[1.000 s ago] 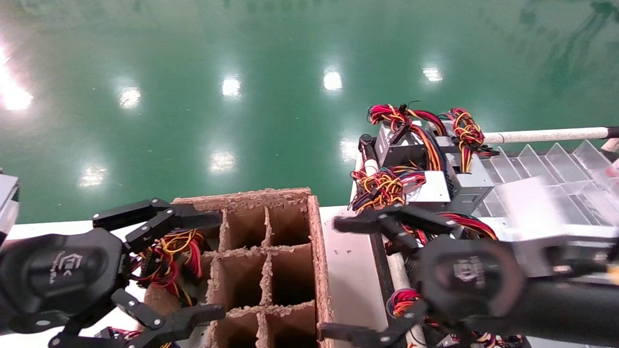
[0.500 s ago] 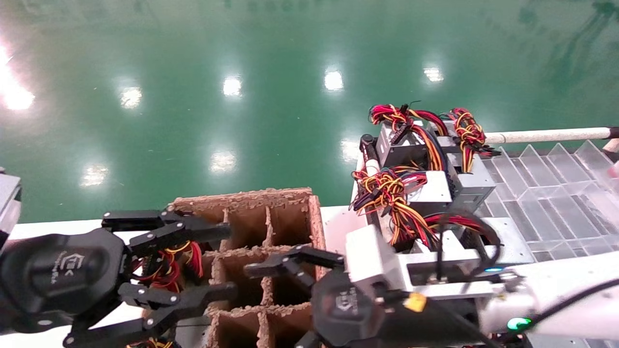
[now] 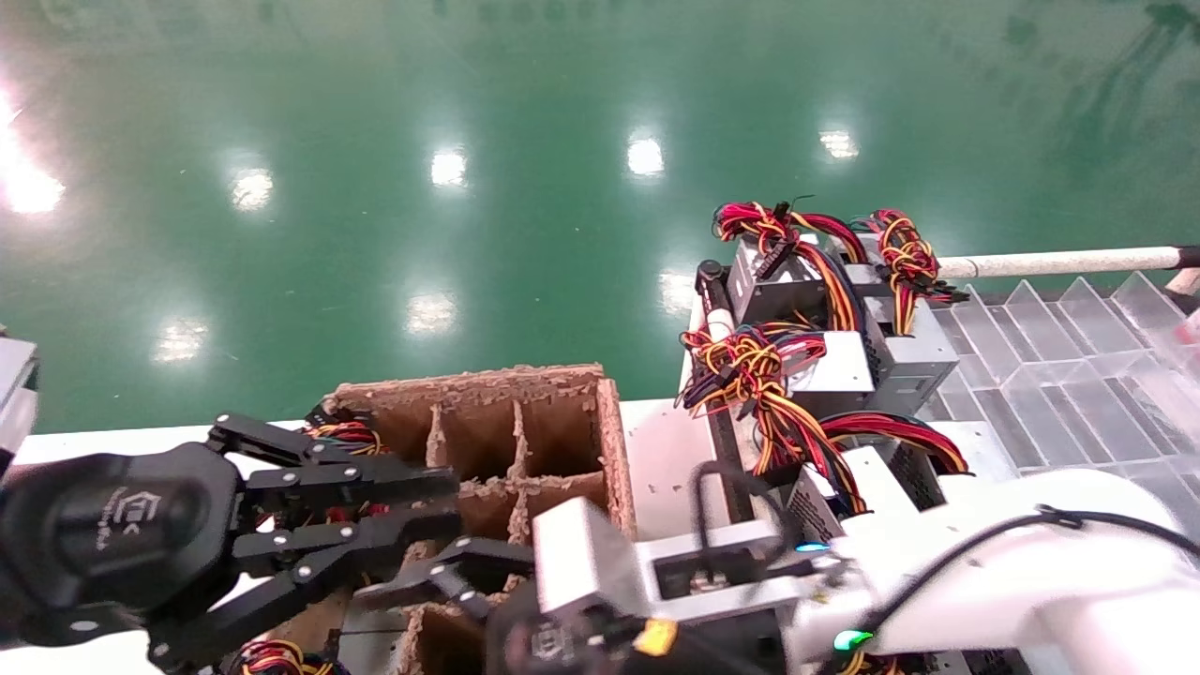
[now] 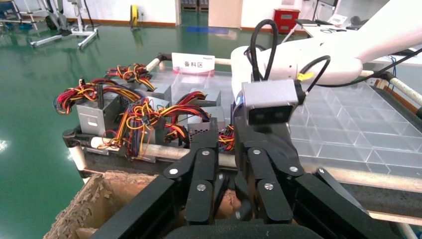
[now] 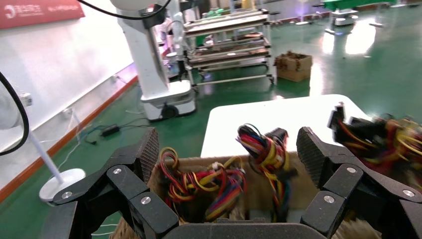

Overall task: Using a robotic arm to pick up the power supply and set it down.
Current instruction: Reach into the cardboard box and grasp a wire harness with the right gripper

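Cardboard divider box (image 3: 562, 427) is sitting at the near edge of the white table (image 3: 661, 450). Left gripper (image 3: 412, 511) is hovering at the box's left side, its black linkage fingers (image 4: 201, 174) drawn nearly together with nothing between them. Right gripper (image 5: 226, 154) is reaching in over the box's near right corner, its jaws spread wide and gripping nothing; in the right wrist view its ribbed pads (image 5: 148, 152) are flanking wire bundles (image 5: 214, 181) that are rising out of the box's compartments. Red and yellow wires (image 3: 347, 434) are also poking up at the box's far left corner. To the right of the box, power supplies (image 3: 848, 361) are resting in a cluster on a rack (image 3: 717, 314), their coloured cables (image 3: 750, 370) spilling toward the box. Beyond them, farther right of the box, clear plastic dividers (image 3: 1069, 347) are lying in rows.
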